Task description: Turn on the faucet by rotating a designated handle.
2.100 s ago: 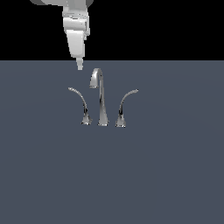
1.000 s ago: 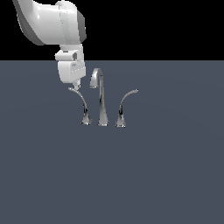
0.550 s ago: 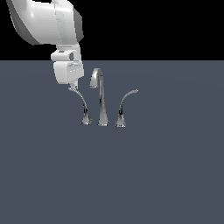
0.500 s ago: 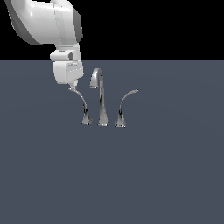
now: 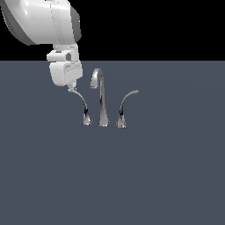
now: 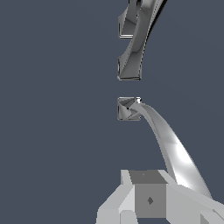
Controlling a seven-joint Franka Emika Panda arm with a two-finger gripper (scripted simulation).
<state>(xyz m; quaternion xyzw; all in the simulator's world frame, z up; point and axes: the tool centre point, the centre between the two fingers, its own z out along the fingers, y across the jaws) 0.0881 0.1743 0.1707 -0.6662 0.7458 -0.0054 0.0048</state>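
The scene is very plain. A flat surface [image 5: 176, 176] of dark blue-grey colour fills the lower part of the exterior view, and behind it there is only a black background [image 5: 154, 26], meeting it in a straight horizontal line.

At the exterior view's left, the white arm [image 5: 41, 19] comes down from the upper corner. Its gripper [image 5: 70, 88] is at the thin tip of the handle [image 5: 82, 104]. If the fingers are spread or pressed together, I cannot tell; the wrist view shows only one grey finger [image 6: 148, 199], just beside the handle's tip.

The handle stands on its small flared base on the surface. Next to the right is the tall hooked spout [image 5: 101, 94] of the faucet, and then the second lever [image 5: 124, 107], which curves toward the exterior view's right.
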